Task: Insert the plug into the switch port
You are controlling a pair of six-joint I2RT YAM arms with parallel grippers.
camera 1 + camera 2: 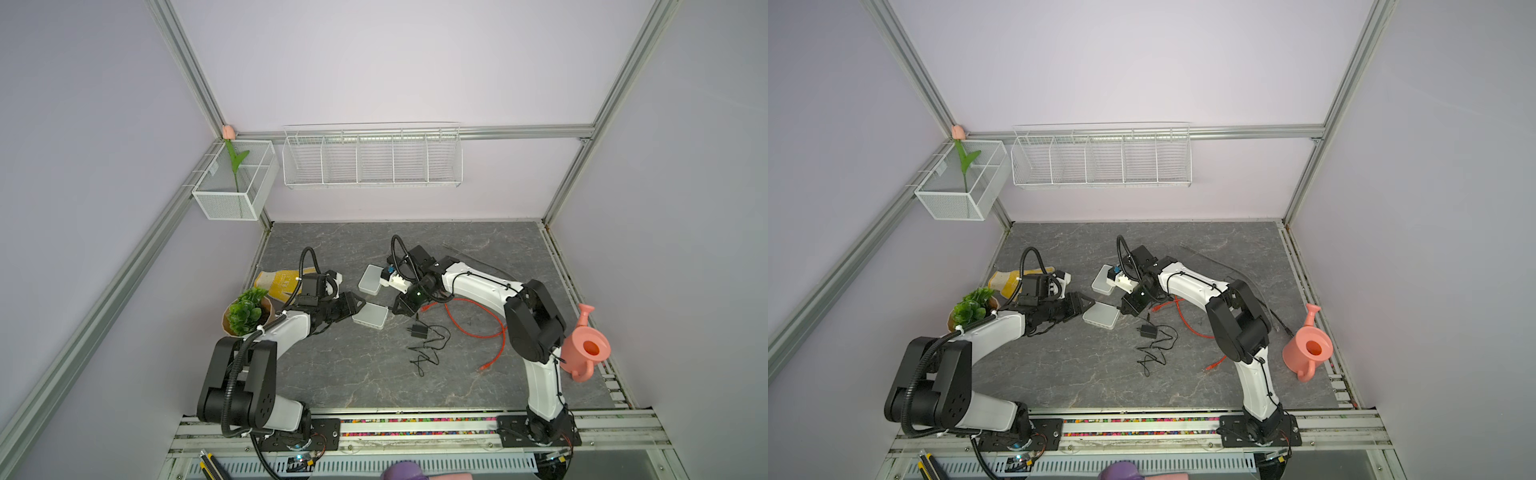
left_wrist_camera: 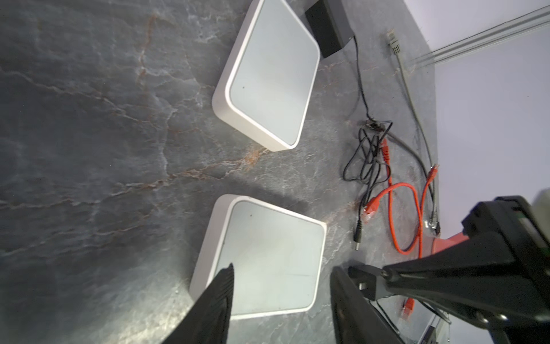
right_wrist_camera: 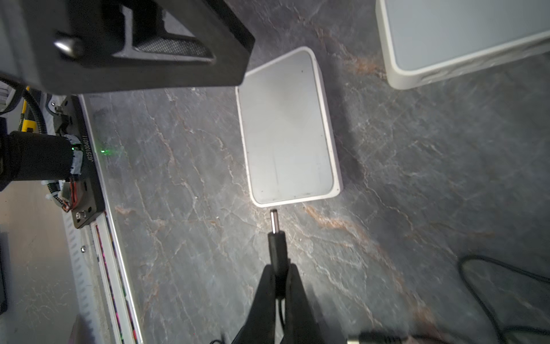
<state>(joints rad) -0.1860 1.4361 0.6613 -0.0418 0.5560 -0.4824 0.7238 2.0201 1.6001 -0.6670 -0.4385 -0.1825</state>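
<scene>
Right gripper [image 3: 278, 272] is clamped on the plug [image 3: 275, 238], pinching the back of its black body. The metal tip sticks out in front, free.

Key geometry: the plug's long axis runs in line with the fingers and points straight at a short edge of the switch [image 3: 287, 134]. The tip is just short of that edge, not touching, and sits nearer one corner than the middle. The side face on that edge is hidden from the wrist cam, so I can't see the port or tell if the tip is at port height. My read: push along the axis, probably after a small sideways trim.

Left gripper [image 2: 282, 277] is at the opposite end of the switch with jaws apart, holding nothing. One finger [image 2: 221, 286] is over the switch top, the other is past its side. Can't tell if there's contact. It looks placed to brace against the push.

Switch: flat white box with rounded corners and a grey top, lying flat. The far switch [image 1: 371, 279] is beyond it, apart. The adapter [image 1: 417, 331] lies on the plug side of the switch.
</scene>
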